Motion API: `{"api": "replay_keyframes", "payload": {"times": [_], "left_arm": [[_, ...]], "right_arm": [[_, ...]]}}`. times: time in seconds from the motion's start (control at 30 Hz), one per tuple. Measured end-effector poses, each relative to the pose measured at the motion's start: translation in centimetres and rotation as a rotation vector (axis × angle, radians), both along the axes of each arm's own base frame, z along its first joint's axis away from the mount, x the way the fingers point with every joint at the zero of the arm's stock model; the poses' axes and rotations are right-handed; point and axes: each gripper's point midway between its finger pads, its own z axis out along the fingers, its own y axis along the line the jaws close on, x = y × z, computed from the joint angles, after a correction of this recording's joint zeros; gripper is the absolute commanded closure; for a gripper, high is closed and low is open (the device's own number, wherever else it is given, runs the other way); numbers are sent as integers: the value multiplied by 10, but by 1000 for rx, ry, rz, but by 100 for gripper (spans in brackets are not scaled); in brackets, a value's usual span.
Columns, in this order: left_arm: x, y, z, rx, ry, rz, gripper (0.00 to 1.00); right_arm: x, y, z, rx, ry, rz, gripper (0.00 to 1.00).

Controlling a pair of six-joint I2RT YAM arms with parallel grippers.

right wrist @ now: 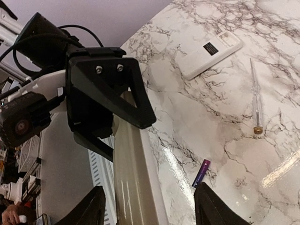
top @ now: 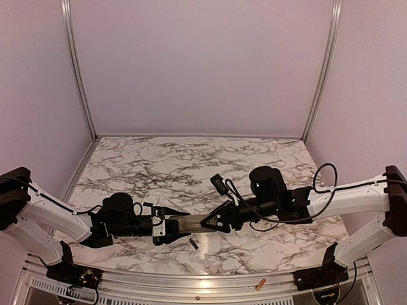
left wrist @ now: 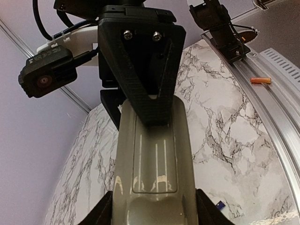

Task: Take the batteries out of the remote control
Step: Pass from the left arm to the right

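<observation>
My left gripper (top: 166, 225) pinches the remote (top: 189, 223) at one end. The right gripper (top: 213, 222) straddles the other end, fingers spread. A dark battery (top: 193, 242) lies near both tips, and an orange battery (top: 260, 284) sits on the near side of the right gripper on the rail (top: 191, 287). A careless nudge could roll either away.

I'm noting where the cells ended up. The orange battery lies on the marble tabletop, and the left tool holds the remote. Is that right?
Not quite. The orange battery lies on the metal rail along the table's near edge, off the marble, as the left wrist view shows. The left tool does hold the remote.
</observation>
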Motion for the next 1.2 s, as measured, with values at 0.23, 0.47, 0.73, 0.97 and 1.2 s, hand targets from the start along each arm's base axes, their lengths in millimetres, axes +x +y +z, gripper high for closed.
{"api": "replay_keyframes", "payload": {"times": [0.23,0.47,0.73,0.97,1.2], "left_arm": [[1,0,1,-10,31,5,92],[3,1,2,-19,46,12,92],[4,1,4,-27,39,13,92],[6,2,5,-23,1,16,75],[5,2,5,-23,0,15,21]], "right_arm": [[2,9,12,66,-4,-3,76],[1,13,9,76,14,6,49],[-4,16,6,76,39,25,88],[-5,17,8,85,83,16,100],[-4,17,8,84,74,14,100]]}}
